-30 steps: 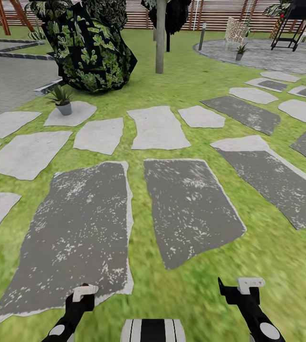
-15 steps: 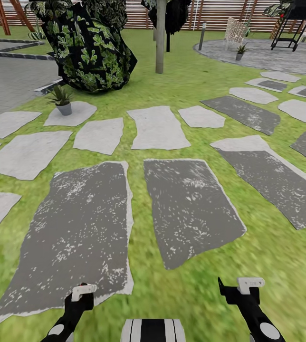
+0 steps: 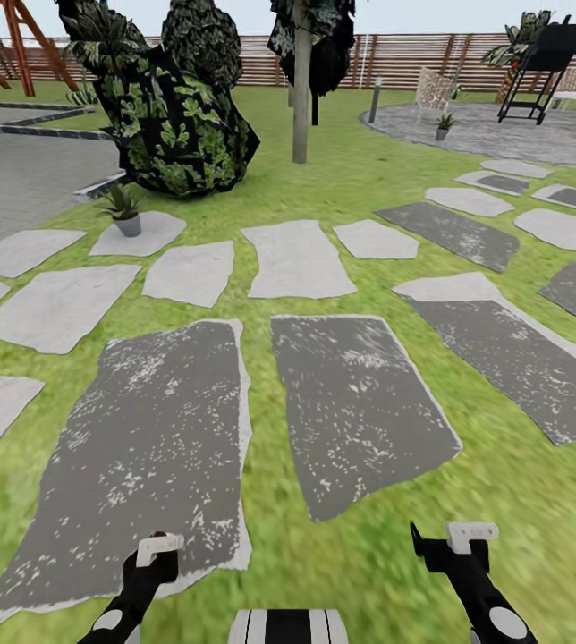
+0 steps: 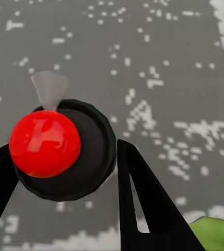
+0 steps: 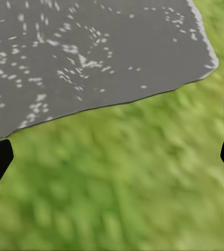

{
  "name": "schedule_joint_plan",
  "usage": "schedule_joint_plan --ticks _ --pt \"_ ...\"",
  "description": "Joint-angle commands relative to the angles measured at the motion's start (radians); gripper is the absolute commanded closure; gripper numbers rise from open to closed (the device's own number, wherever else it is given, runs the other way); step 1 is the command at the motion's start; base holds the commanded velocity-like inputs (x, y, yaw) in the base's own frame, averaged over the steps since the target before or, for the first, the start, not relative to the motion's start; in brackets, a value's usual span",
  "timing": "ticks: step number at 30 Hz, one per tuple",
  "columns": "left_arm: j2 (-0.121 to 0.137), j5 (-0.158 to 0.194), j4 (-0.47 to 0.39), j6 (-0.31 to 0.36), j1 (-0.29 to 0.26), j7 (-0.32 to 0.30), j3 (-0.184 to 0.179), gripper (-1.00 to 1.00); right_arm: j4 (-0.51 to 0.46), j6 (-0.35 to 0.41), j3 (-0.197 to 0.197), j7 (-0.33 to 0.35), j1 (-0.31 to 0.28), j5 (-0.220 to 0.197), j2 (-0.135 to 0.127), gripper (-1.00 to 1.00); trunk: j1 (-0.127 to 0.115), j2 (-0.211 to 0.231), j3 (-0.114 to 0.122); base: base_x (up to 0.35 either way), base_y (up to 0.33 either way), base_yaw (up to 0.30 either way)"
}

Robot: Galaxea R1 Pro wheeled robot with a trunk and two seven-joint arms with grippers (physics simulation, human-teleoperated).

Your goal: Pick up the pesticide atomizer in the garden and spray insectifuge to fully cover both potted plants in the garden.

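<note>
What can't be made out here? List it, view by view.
- Pesticide atomizer, left wrist view: red top hides the body beneath.
- Far potted plant, head view: too small for leaf detail.
- Right tool, right wrist view: fingers cut off by both edges.

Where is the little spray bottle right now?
In the left wrist view, the pesticide atomizer sits between the left gripper's fingers, red top toward the camera, above a dark paving stone.

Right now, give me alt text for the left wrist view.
The left hand holds the pesticide atomizer between its black fingers, its red top facing the camera. Below lies a dark grey paving stone flecked white, with grass at its edge.
</note>
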Motion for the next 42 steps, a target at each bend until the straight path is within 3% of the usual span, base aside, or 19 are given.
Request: schedule_joint_plan --ticks 1,12,19,24,30,33,37,42 --pt "0.000 -0.001 0.001 -0.003 0.000 -0.007 0.007 1.00 -0.005 0.006 0.004 -0.004 0.000 0.000 0.000 -1.00 -0.001 0.000 0.003 0.000 0.000 0.000" --pt "-0.003 0.002 0.008 -0.004 0.008 -0.006 0.006 1.00 -0.004 0.004 0.003 -0.006 0.000 0.002 0.000 -1.00 -0.006 0.003 0.054 0.000 0.000 0.000" --pt "0.001 0.000 -0.005 -0.006 0.091 0.012 0.009 1.00 0.097 -0.029 0.002 -0.007 0.005 0.002 -0.003 -1.00 -0.009 0.004 0.092 0.000 0.000 0.000" --pt "0.000 0.005 -0.037 -0.021 0.141 0.021 0.009 1.00 0.252 -0.166 0.001 -0.005 0.007 0.002 -0.004 -1.00 -0.011 0.005 0.119 0.000 0.000 0.000" --pt "-0.002 0.006 -0.057 -0.024 0.170 0.024 0.010 1.00 0.542 -0.438 0.003 -0.005 0.007 0.001 -0.001 -1.00 -0.014 0.007 0.152 0.000 0.000 0.000" --pt "-0.003 0.005 -0.058 -0.024 0.177 0.041 0.009 1.00 0.637 -0.529 0.005 -0.006 0.006 0.002 0.000 -1.00 -0.015 0.007 0.168 0.000 0.000 0.000" --pt "-0.003 0.000 -0.056 -0.025 0.179 0.089 0.007 1.00 0.699 -0.552 0.002 -0.007 0.006 0.001 0.000 -1.00 -0.017 0.008 0.190 0.000 0.000 0.000" --pt "-0.005 -0.002 -0.054 -0.026 0.181 0.100 0.004 1.00 0.713 -0.555 0.002 -0.008 0.006 0.000 0.001 -1.00 -0.019 0.010 0.213 0.000 0.000 0.000"
